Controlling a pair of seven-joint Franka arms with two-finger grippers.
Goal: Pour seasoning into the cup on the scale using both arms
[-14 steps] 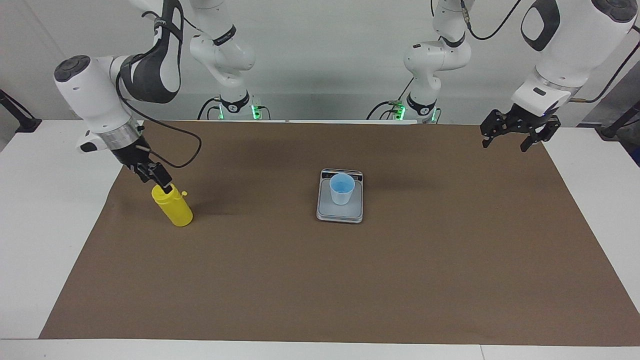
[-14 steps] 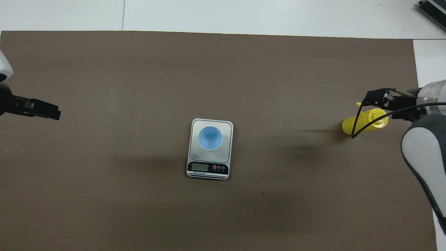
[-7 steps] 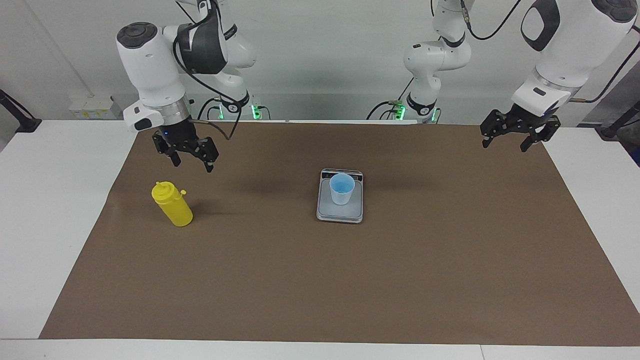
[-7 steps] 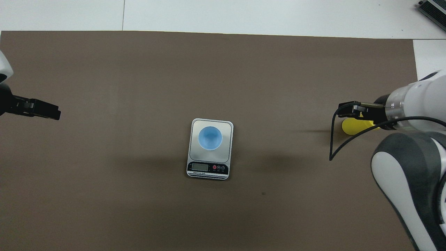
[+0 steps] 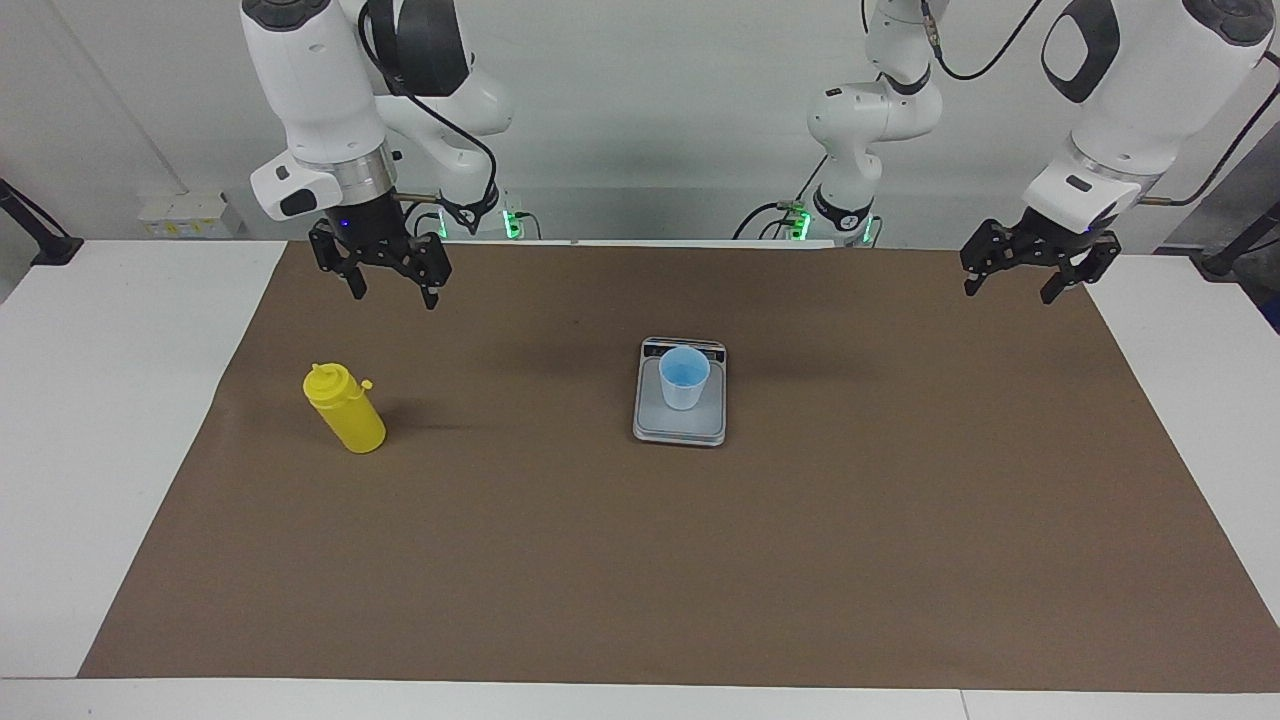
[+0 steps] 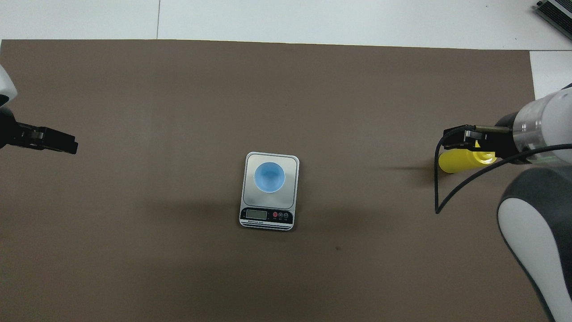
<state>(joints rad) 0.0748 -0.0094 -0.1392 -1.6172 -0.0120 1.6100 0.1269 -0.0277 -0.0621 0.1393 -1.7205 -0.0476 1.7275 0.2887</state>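
The yellow seasoning bottle (image 5: 346, 411) stands upright on the brown mat toward the right arm's end of the table; it also shows in the overhead view (image 6: 456, 161), partly covered by the arm. The light blue cup (image 5: 684, 377) stands on the grey scale (image 5: 680, 418) at the mat's middle; the cup (image 6: 269, 176) and scale (image 6: 269, 216) show from above too. My right gripper (image 5: 394, 287) hangs open and empty in the air, above the mat beside the bottle. My left gripper (image 5: 1012, 288) is open and empty, raised over the mat's edge at the left arm's end; it also shows in the overhead view (image 6: 67, 145).
The brown mat (image 5: 640, 560) covers most of the white table (image 5: 100, 420). A black cable (image 6: 440, 197) loops down from the right wrist.
My right gripper has moved away from the bottle's top, risen and swung toward the robots. The bottle stays upright where it was. The left arm has not moved.
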